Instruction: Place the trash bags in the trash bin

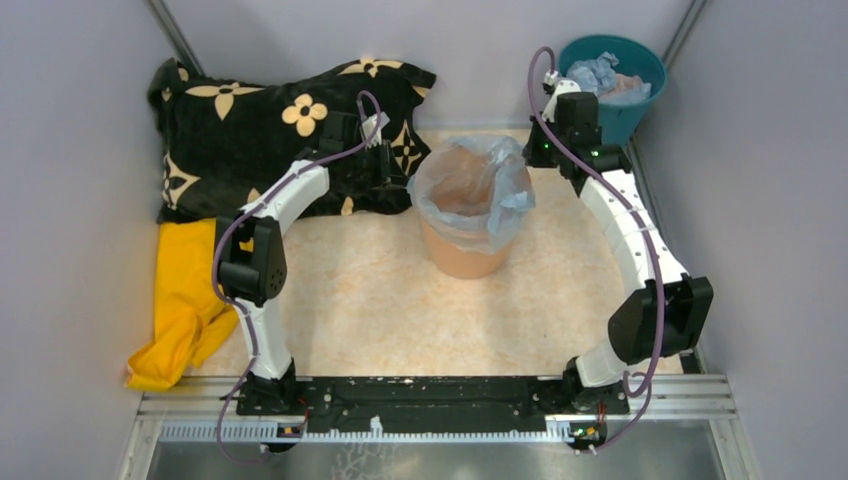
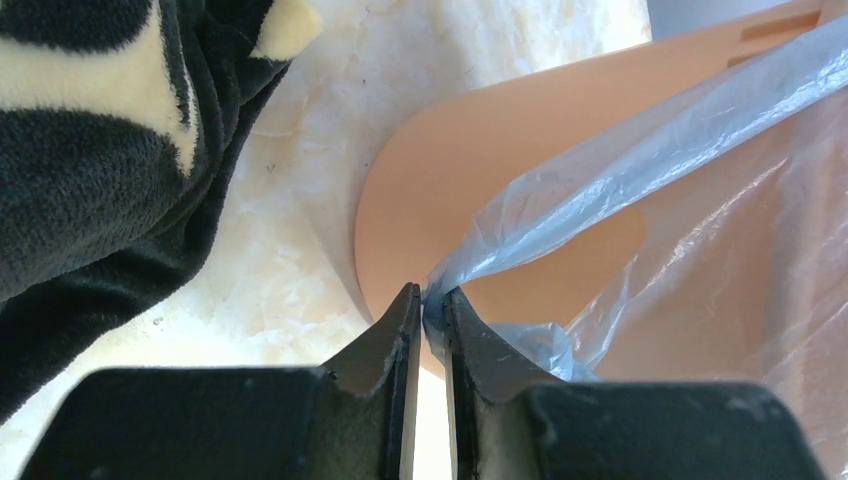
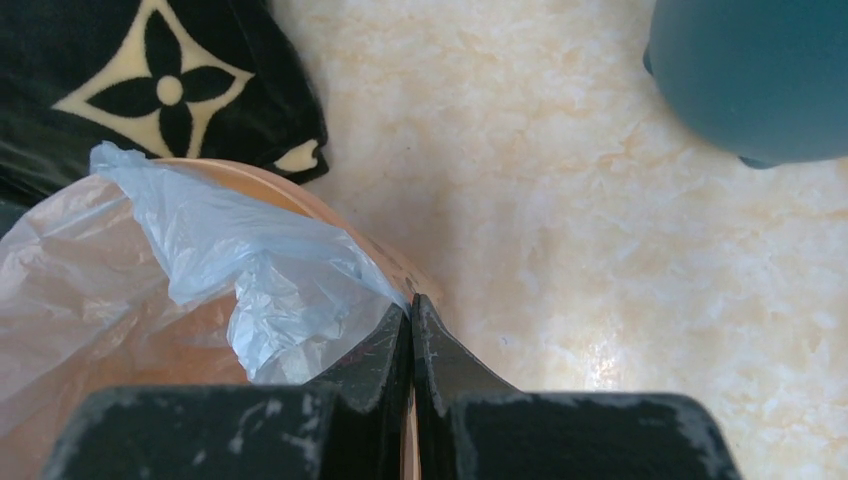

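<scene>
The peach trash bin (image 1: pixel 465 250) stands mid-table, and a pale blue trash bag (image 1: pixel 470 170) lines its mouth and spills over the rim. My left gripper (image 1: pixel 405 175) is at the bin's left rim. In the left wrist view it (image 2: pixel 432 305) is shut on a twisted strip of the bag (image 2: pixel 650 150), in front of the bin's wall (image 2: pixel 480 170). My right gripper (image 1: pixel 535 152) is at the right rim. Its tips (image 3: pixel 411 305) are shut where the bag's film (image 3: pixel 250 260) draws to a point, over the bin's edge (image 3: pixel 425 285).
A dark teal bucket (image 1: pixel 625 100) holding more crumpled blue film (image 1: pixel 597 72) stands at the back right, close behind my right arm. A black flower-print cloth (image 1: pixel 260 130) lies at the back left, under my left wrist. A yellow cloth (image 1: pixel 185 300) lies along the left wall.
</scene>
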Controlling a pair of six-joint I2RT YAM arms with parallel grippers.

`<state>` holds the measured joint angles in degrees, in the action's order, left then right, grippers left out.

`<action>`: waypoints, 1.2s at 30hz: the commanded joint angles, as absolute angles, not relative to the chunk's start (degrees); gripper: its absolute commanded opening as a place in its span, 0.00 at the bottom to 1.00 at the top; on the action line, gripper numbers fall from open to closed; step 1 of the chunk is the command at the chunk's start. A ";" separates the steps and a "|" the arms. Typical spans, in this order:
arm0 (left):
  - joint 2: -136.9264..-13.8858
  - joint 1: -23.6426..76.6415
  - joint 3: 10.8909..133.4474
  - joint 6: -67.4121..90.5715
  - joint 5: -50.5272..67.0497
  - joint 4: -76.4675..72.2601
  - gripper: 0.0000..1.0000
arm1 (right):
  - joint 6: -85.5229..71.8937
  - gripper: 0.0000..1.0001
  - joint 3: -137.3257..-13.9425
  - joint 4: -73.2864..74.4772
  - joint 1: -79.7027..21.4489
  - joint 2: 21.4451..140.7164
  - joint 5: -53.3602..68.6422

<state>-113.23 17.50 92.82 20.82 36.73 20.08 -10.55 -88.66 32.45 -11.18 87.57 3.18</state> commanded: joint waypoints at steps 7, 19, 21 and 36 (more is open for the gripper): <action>-110.10 17.14 89.59 20.83 37.83 18.69 0.20 | -15.26 0.00 -81.67 29.86 -9.57 83.07 4.26; -109.09 17.13 89.47 21.08 38.23 18.81 0.20 | -21.26 0.00 -74.80 23.36 -9.51 83.59 9.53; -109.07 17.14 89.47 21.24 38.47 18.87 0.20 | -22.47 0.00 -72.99 20.95 -9.49 84.01 11.61; -104.29 17.14 80.79 22.06 38.41 16.72 0.20 | -25.99 0.00 -68.15 15.75 -11.08 83.24 16.51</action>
<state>-107.02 17.47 83.13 21.82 37.56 18.04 -26.22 -68.99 15.57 -10.07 85.19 16.10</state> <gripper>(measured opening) 0.197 0.003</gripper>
